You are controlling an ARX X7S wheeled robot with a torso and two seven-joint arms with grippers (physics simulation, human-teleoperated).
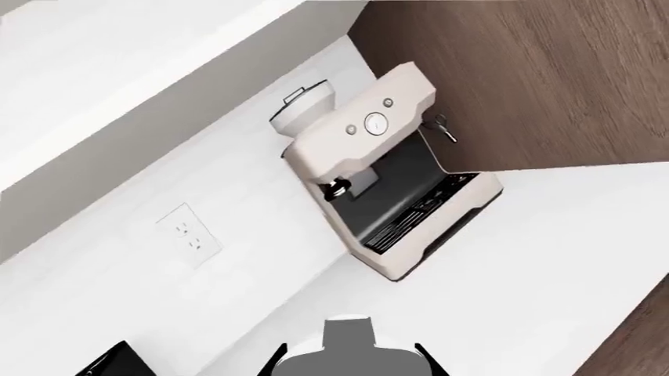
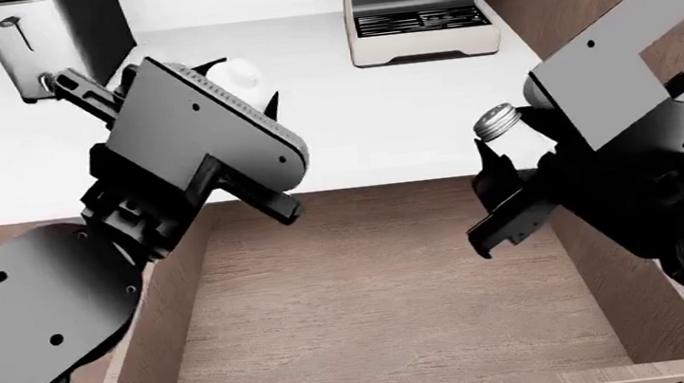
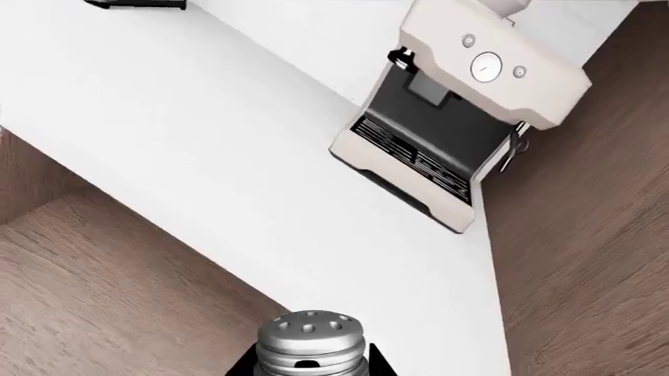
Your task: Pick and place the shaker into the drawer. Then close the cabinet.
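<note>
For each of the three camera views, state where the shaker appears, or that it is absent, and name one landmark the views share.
Head view: the shaker sits right of centre, at the right claw, near the drawer's back edge.
Right wrist view: it is at the bottom edge, silver cap showing.
Left wrist view: not in it.
Shared landmark: the coffee machine on the counter.

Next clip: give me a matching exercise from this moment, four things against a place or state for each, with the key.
Things:
1. shaker
2. drawer
3. coffee machine
4. wall outlet

Places or states:
A. pulled open, nothing on its floor
B. on the white wall, seen only in the left wrist view
C. held in the right gripper
D. at the back of the counter, by the wooden wall

Pairs: 1-C, 2-A, 3-D, 4-B
</note>
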